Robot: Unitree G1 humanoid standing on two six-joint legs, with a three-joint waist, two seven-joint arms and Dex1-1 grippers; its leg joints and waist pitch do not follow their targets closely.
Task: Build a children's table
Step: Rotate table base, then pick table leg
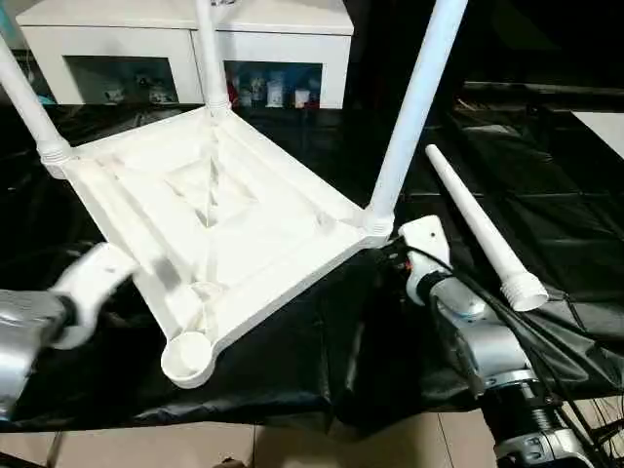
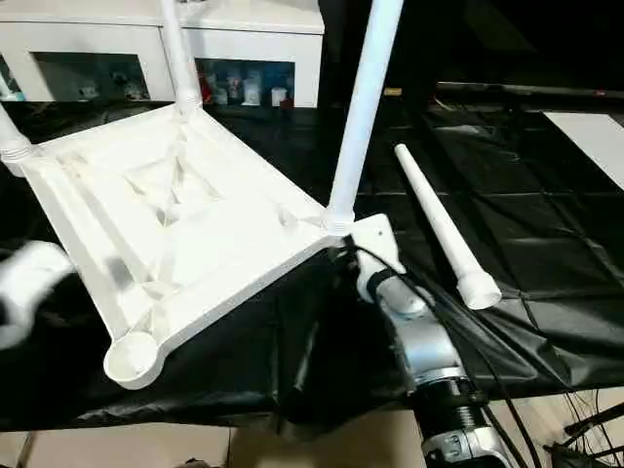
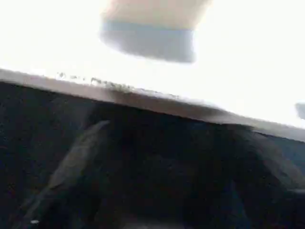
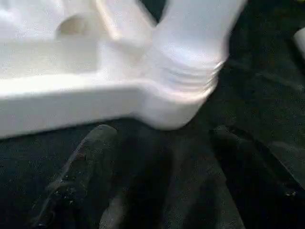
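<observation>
Table: the white plastic children's table top (image 1: 210,210) lies ribbed underside up on the black-draped counter (image 1: 546,210), three tube legs standing in its sockets.
Right jaws (image 4: 162,176): spread, empty, just under the near leg's corner (image 4: 178,102).
Left jaws: opening.
Risk: the empty corner socket (image 1: 187,356) lies near the counter's edge; a nudge could shift the top.
Loose leg (image 1: 480,229): beside the right jaws, could roll.

Black cloth (image 1: 546,185) drapes counter, wrinkled, hanging over near edge. White cabinet (image 1: 185,29) at 11 o'clock behind counter, small items behind glass doors (image 1: 273,86). Tiled floor (image 1: 195,447) at 6 o'clock.
</observation>
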